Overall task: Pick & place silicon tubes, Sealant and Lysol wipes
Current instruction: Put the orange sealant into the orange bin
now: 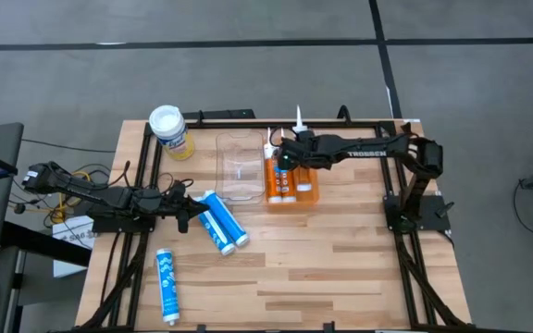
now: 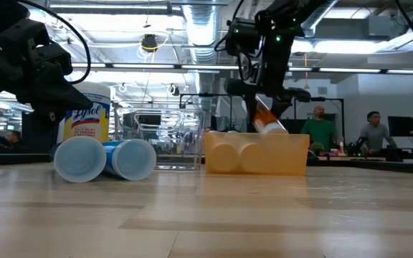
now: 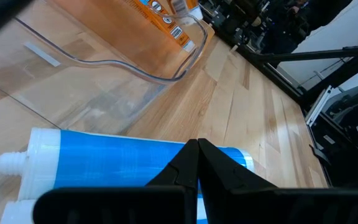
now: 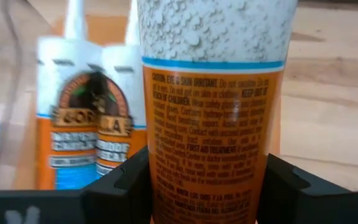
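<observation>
Two orange sealant tubes [image 1: 279, 182] lie side by side in an orange bin [image 1: 311, 195] as the right gripper [image 1: 296, 148], its fingers pinching a third sealant tube [image 4: 213, 112], holds it tilted above that bin. Beside a pair of blue silicone tubes [image 1: 220, 220], the left gripper [image 1: 189, 209] waits with fingers pressed together. Lysol wipes [image 1: 171, 130] stand upright near the table's far left corner, by a clear tray [image 1: 241, 166]; another blue tube [image 1: 167, 285] lies apart.

two sealant tubes [image 1: 280, 181] lie in the orange bin.
</observation>
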